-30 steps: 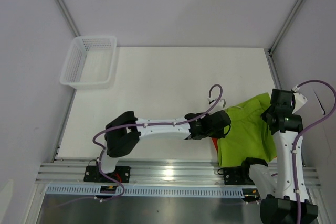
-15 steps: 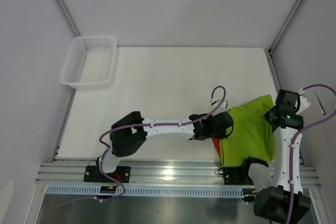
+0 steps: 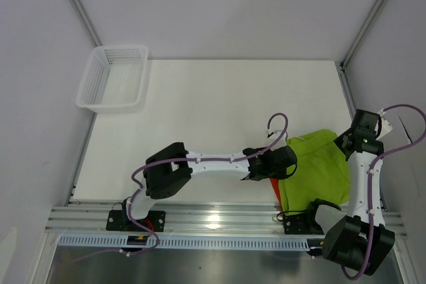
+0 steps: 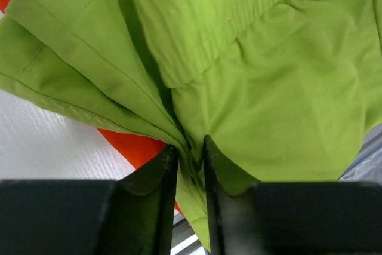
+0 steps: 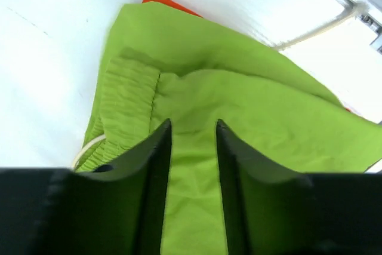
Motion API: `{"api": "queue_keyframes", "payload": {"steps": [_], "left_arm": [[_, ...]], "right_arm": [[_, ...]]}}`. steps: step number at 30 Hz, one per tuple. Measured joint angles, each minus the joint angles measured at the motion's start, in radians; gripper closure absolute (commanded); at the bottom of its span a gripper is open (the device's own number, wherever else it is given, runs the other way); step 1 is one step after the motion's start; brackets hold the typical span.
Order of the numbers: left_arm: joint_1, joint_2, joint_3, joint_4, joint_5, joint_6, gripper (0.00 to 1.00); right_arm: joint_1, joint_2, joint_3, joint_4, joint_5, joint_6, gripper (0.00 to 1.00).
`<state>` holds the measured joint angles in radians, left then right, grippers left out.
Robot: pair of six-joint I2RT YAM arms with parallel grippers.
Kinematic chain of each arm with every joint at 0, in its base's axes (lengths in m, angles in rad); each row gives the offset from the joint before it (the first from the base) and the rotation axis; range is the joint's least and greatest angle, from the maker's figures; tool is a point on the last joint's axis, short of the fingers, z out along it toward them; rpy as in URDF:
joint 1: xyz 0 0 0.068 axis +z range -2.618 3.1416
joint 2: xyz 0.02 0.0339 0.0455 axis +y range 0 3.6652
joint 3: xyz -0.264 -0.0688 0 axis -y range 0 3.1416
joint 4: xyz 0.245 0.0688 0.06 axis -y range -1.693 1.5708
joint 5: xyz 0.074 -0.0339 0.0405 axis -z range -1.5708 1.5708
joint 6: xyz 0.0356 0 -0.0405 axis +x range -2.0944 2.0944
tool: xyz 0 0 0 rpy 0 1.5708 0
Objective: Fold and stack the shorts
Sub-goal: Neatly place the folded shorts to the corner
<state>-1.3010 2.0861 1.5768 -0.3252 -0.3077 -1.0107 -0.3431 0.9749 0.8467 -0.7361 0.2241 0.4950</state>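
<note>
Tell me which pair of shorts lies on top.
The lime green shorts; the orange shorts lie underneath, with only a corner peeking out beside the left arm.

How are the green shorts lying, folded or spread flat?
Folded: the lime green shorts lie doubled in layers atop the orange shorts.

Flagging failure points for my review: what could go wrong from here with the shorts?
Green shorts fabric sits loose between the opening jaws of the left gripper; pulling away could drag the fold open.
The pile lies at the near edge of the table; a tug might slide it off.
Orange shorts peek out underneath, so the stack may end uneven.
</note>
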Motion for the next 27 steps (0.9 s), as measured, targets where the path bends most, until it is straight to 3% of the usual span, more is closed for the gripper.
{"api": "queue_keyframes", "payload": {"steps": [1,3,7,13,15,20,27], "left_arm": [[-0.001,0.003,0.000,0.000,0.000,0.000,0.50],[-0.002,0.006,0.000,-0.007,0.002,0.002,0.29],[-0.003,0.007,0.004,-0.032,-0.001,-0.003,0.14],[0.005,-0.010,-0.005,-0.072,-0.012,-0.002,0.13],[0.012,-0.053,-0.051,-0.069,-0.011,0.001,0.13],[0.050,-0.225,-0.204,-0.053,-0.016,0.029,0.12],[0.119,-0.504,-0.367,-0.050,-0.074,0.116,0.07]], "right_arm": [[-0.001,0.006,0.000,0.010,0.003,0.003,0.45],[-0.004,0.011,0.000,0.021,0.013,0.003,0.25],[-0.008,0.011,0.000,0.029,0.038,0.005,0.16],[-0.008,0.005,0.002,0.031,0.043,0.003,0.14],[-0.008,-0.006,0.007,0.032,0.016,-0.002,0.10],[0.010,-0.043,0.030,0.048,-0.095,-0.034,0.00],[0.088,-0.086,0.036,0.122,-0.261,-0.056,0.01]]}}
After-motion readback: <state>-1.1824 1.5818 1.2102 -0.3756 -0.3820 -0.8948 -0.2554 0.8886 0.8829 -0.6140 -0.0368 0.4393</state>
